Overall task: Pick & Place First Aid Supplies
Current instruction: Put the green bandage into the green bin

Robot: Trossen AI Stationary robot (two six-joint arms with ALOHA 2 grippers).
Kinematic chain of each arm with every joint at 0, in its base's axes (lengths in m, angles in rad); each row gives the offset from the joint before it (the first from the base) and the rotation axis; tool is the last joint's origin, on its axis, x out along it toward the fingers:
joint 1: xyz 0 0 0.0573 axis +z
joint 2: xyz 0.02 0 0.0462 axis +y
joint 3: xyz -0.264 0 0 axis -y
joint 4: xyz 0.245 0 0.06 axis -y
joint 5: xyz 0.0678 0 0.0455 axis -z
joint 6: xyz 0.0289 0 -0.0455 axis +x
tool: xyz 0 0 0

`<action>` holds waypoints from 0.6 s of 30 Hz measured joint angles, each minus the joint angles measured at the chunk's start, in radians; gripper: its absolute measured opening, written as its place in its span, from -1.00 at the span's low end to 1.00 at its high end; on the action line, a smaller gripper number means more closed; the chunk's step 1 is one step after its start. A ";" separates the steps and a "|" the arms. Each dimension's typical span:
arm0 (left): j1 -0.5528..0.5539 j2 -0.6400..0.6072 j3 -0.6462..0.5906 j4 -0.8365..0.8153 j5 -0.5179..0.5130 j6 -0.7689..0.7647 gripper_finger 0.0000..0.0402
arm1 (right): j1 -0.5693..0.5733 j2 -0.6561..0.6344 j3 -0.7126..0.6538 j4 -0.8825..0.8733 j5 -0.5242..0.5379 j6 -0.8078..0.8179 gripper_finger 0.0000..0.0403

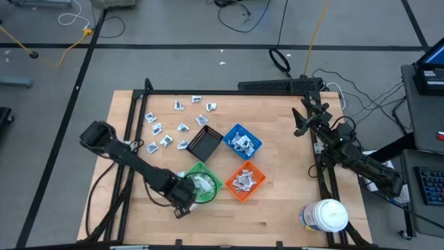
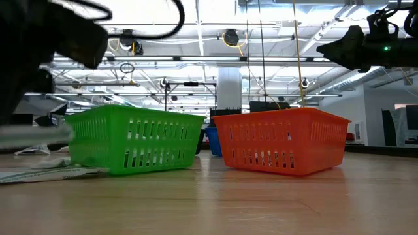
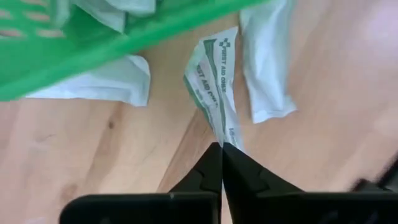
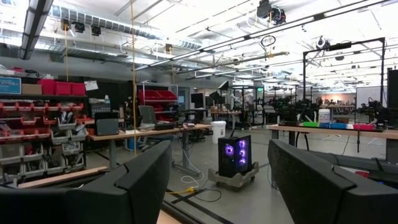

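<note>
Currently at pick step. Left gripper (image 3: 222,148) down at counter (image 1: 277,208) level beside green bin (image 1: 202,182), jaws closed tight on the edge of a white-and-green first aid packet (image 3: 214,81). Packet lying on the wood just outside the bin wall, w/ two more white packets (image 3: 267,56) close by on the counter and others inside the bin. Grip looks thin: only a corner pinched, so slip risk on lift, in my judgement.

Right gripper (image 4: 217,186) parked high at right side of counter, jaws partly open, holding nothing, pointing out into the room.

Remaining loose supplies (image 1: 166,125) scattered at far-left area of counter, near black bin (image 1: 205,144). Blue bin (image 1: 243,141) and orange bin (image 1: 245,180) each already holding packets. White jar (image 1: 325,214) near right front corner, untouched.

Next move, as judged: lift straight up, clear the green rim, carry over the proper bin, release. Approx. mid-task.
</note>
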 joint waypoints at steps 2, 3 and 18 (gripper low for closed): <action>0.002 -0.042 0.000 -0.019 0.001 0.001 -0.98 | 0.000 0.000 0.000 0.000 0.000 0.000 0.31; 0.001 -0.063 0.000 -0.029 0.003 0.001 -0.98 | 0.000 0.000 0.000 0.000 0.000 0.000 0.31; 0.162 -0.102 0.088 -0.152 0.036 0.115 -0.99 | 0.000 0.000 0.000 0.001 0.000 0.000 0.31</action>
